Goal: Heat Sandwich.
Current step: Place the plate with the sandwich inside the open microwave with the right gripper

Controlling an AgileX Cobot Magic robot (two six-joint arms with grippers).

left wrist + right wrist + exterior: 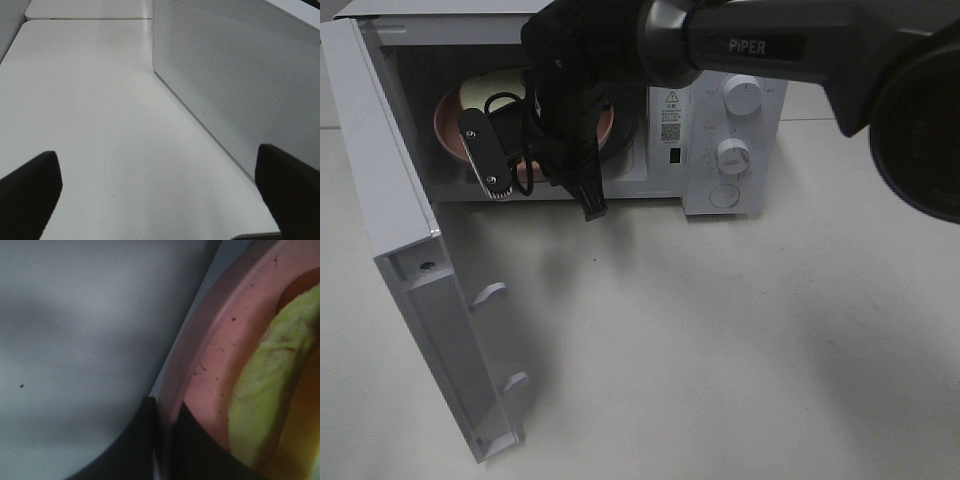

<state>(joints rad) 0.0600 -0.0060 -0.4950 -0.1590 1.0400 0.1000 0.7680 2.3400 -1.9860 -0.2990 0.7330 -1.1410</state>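
The task is at the loading step. The white microwave oven (735,130) stands on the pale desk (720,350) with its white door (390,230) swung wide open to the left. The round pink plate (450,120) is inside the cavity, and on it lies the sandwich of white bread with a pale green layer (485,92).

The right tool (164,407) reaches into the cavity, its jaws closed tightly on the rim of the plate. In the right wrist view the green layer lies just beside the pinched rim. I cannot tell if the plate rests fully on the cavity floor.

The left tool (160,200) is fully open and holds nothing. It hangs high over the desk beside a white dotted panel (225,85), probably the outside of the open door.

In my judgement, the next move is to let go of the rim and draw the right arm straight out without dragging the plate. After that, the door must be pushed shut and a knob (741,97) turned.
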